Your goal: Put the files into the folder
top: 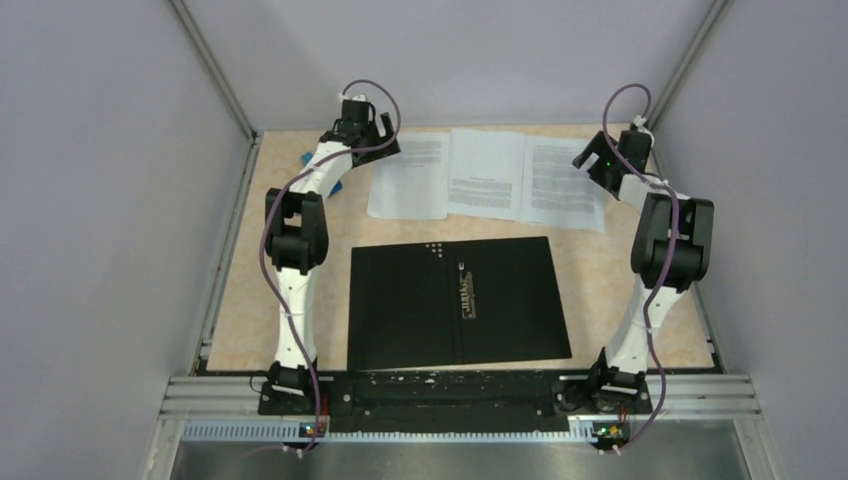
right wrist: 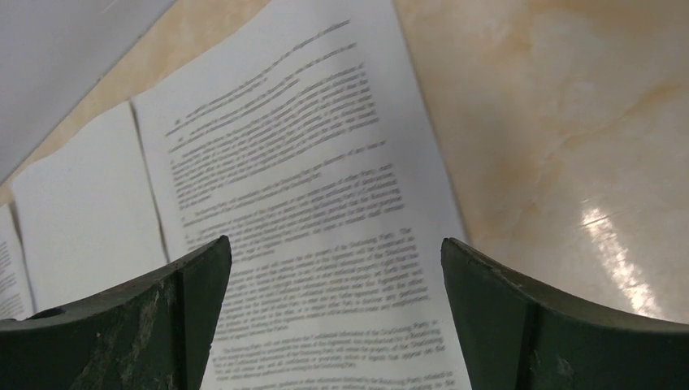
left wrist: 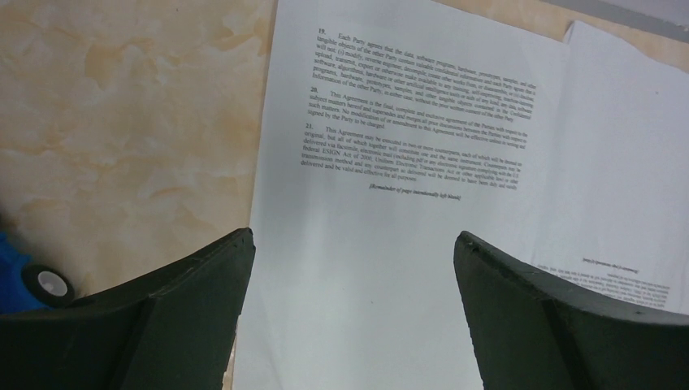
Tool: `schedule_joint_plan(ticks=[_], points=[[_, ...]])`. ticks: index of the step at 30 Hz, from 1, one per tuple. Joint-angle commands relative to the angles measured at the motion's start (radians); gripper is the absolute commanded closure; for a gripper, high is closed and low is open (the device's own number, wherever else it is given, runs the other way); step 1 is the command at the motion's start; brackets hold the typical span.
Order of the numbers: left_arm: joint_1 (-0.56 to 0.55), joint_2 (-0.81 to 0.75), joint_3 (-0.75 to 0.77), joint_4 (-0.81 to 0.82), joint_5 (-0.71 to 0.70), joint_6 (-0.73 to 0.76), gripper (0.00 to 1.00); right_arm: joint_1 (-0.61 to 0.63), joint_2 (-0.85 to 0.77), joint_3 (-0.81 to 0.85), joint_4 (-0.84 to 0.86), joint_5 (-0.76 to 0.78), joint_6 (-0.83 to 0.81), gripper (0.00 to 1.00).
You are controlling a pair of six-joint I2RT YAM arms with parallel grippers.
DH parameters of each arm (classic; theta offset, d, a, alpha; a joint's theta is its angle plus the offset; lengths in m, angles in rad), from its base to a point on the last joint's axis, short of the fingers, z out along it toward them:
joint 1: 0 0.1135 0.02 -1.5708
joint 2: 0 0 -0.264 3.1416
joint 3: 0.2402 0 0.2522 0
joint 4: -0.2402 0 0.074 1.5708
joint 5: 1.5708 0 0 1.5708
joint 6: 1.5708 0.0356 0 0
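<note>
The folder (top: 420, 310) lies open and flat in the middle of the table, black inside up, its metal clip (top: 468, 292) along the spine. The files are three white printed sheets side by side behind it: left (top: 410, 178), middle (top: 487, 172), right (top: 565, 182). My left gripper (top: 383, 132) hovers open over the left sheet (left wrist: 382, 122), nothing between its fingers (left wrist: 187, 317). My right gripper (top: 592, 160) hovers open over the right sheet (right wrist: 317, 187), holding nothing. The middle sheet (left wrist: 626, 146) (right wrist: 81, 211) lies between them.
A small blue object (top: 307, 158) with a white wheel (left wrist: 50, 283) sits left of the left sheet, under the left arm. Grey walls close the table at the back and sides; a metal rail (top: 460, 390) runs along the near edge.
</note>
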Motion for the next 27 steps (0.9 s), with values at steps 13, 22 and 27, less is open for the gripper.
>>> schedule_joint_plan(ticks=[13, 22, 27], points=[[0.032, 0.135, 0.090, 0.050, 0.017, -0.093, 0.02, -0.069, 0.214, 0.249, -0.104, -0.114, -0.076, 0.01], [0.032, 0.155, 0.109, 0.035, 0.068, -0.139, 0.02, -0.045, 0.244, 0.261, -0.154, -0.154, -0.078, 0.01], [0.031, 0.157, 0.109, 0.032, 0.106, -0.162, 0.02, -0.002, 0.247, 0.263, -0.170, -0.144, -0.077, 0.01]])
